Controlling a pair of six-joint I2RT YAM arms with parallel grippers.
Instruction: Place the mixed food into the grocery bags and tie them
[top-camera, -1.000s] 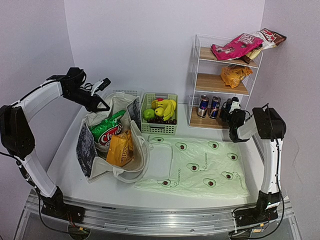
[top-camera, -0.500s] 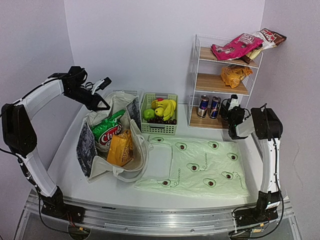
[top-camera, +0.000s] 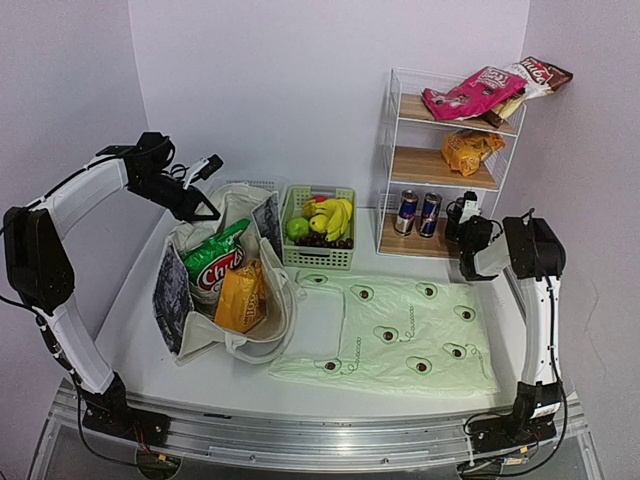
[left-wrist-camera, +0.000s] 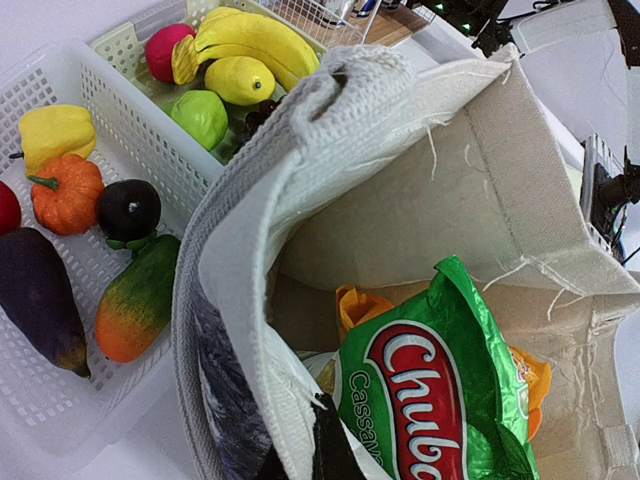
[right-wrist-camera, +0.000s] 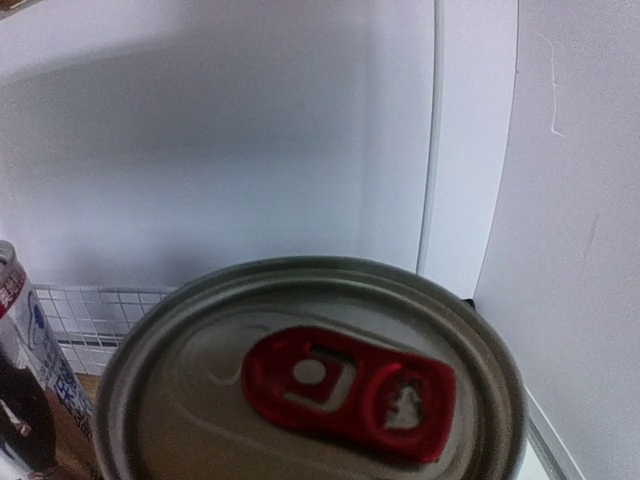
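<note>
Both arms up, each reaching off to its own side

The left arm (top-camera: 78, 195) arches high and reaches inward, with the left gripper (top-camera: 207, 189) tipped down and its fingers closed. The right arm (top-camera: 541, 310) stands nearly vertical with a bent elbow, its right gripper (top-camera: 462, 222) aimed away from the base (no clue if it's closed, its own cam doesn't show the fingers).

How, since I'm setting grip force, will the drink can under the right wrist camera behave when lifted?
Probably stiff: the drink can shows a metal lid. Its red tab lies flat, seemingly unopened, so likely full and heavy for its size. The round rim suggests it rolls if tipped.
</note>
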